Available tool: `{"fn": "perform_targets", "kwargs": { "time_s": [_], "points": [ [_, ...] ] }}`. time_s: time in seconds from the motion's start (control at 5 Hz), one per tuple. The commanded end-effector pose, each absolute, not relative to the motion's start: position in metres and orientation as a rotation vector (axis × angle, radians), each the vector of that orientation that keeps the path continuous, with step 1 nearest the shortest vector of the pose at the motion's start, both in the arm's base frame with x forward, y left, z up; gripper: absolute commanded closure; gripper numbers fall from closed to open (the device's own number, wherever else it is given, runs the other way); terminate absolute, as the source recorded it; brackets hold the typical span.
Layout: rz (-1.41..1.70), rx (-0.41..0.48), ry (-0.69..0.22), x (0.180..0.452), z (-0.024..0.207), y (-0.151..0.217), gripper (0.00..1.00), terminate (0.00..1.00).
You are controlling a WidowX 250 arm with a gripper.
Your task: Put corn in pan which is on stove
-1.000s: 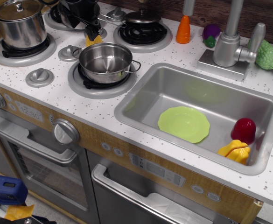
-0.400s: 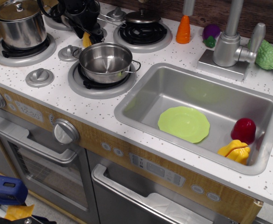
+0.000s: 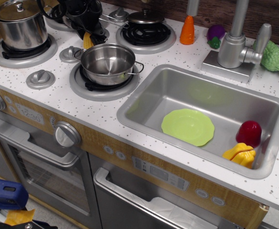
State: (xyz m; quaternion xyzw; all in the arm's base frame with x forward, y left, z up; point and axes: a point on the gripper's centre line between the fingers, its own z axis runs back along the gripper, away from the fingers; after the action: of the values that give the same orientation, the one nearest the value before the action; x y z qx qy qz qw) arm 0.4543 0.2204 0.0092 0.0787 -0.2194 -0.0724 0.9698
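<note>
The white speckled toy stove [image 3: 58, 98] carries four grey burner rings. On its front right ring stands an open, shiny steel pan [image 3: 108, 63] with small side handles. Just behind the pan's rim, the black robot gripper [image 3: 92, 34] reaches down over the small yellow plastic corn cob [image 3: 87, 41]; whether its fingers clasp the corn cannot be told.

Yellow corn [image 3: 87, 40] upright behind empty pan [image 3: 108, 63] on stove [image 3: 44, 95]
</note>
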Motion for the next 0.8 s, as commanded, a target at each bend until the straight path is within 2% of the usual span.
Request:
{"fn": "perform_targets", "kwargs": {
  "time_s": [0.0, 0.4, 0.6],
  "points": [
    [-0.141, 0.27, -0.441, 0.45, 0.095, 0.21, 1.0, 0.0],
    [-0.083, 0.375, -0.379, 0.442, 0.142, 0.176, 1.0, 0.0],
    [-0.021, 0.367, -0.351, 0.43, 0.142, 0.159, 1.0, 0.0]
  ]
}}
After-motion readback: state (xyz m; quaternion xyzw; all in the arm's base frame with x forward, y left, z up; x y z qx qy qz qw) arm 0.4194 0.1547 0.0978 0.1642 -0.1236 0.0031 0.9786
